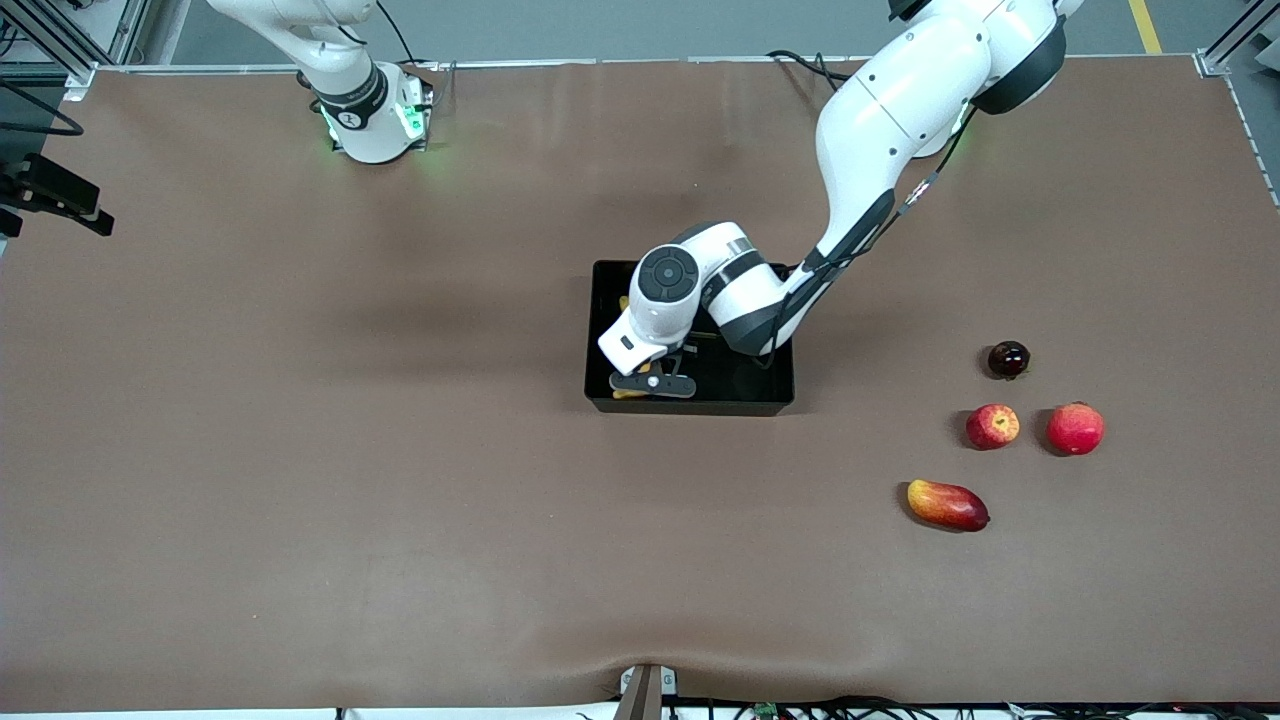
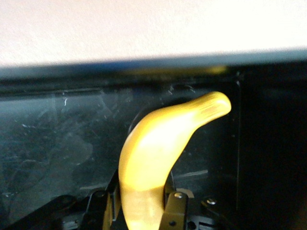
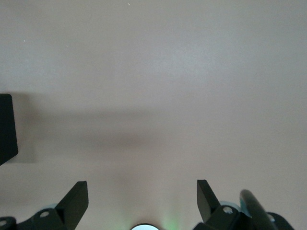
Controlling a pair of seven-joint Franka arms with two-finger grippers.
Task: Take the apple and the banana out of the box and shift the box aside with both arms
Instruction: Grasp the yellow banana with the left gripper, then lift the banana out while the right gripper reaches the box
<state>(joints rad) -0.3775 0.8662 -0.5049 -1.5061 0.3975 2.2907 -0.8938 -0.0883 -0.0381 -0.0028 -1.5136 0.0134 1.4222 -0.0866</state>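
Observation:
The black box (image 1: 770, 385) stands mid-table. My left gripper (image 1: 652, 385) reaches down inside it, at the end toward the right arm, and is shut on the yellow banana (image 1: 630, 393). In the left wrist view the banana (image 2: 163, 139) rises from between the left gripper's (image 2: 144, 203) fingers, low over the box's floor (image 2: 53, 143). The small red apple with yellow patches (image 1: 992, 426) lies on the table toward the left arm's end. My right gripper (image 3: 142, 184) is open and empty over bare table, at the left edge of the front view; a corner of the box (image 3: 6, 127) shows at the edge of its view.
Beside the apple lies a larger red round fruit (image 1: 1075, 428). A red-yellow mango (image 1: 947, 504) lies nearer the front camera and a small dark fruit (image 1: 1008, 359) farther from it. The right arm's base (image 1: 375, 120) stands at the table's back edge.

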